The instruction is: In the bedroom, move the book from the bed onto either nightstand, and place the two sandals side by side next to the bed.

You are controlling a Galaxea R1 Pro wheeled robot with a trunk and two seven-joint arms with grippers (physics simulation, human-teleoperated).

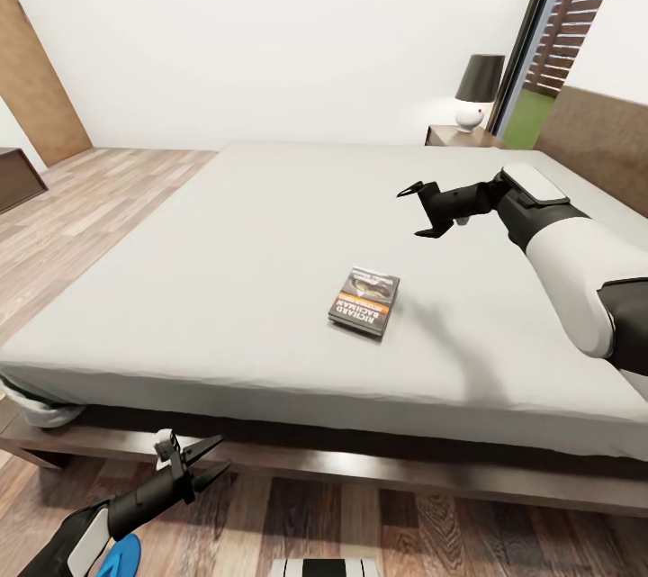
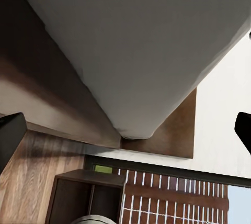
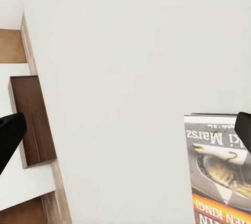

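1. A blue sandal [image 1: 120,556] lies on the floor [image 1: 378,532] at the head view's lower edge, half hidden by the left arm and cut off.
2. The left gripper [image 1: 212,457] hangs open beside the bed [image 1: 225,289] frame's near edge.
3. The book [image 1: 364,301] lies flat mid-mattress, toward the near edge.
4. The right gripper [image 1: 420,211] hovers open above the mattress, beyond the book, apart from it.
5. A nightstand [image 1: 463,138] with a lamp [image 1: 477,91] stands at the far corner, partly hidden.

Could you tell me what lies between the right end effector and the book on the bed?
Only bare mattress. In the head view the right end effector hangs open above the bed, and nothing sits between it and the book.
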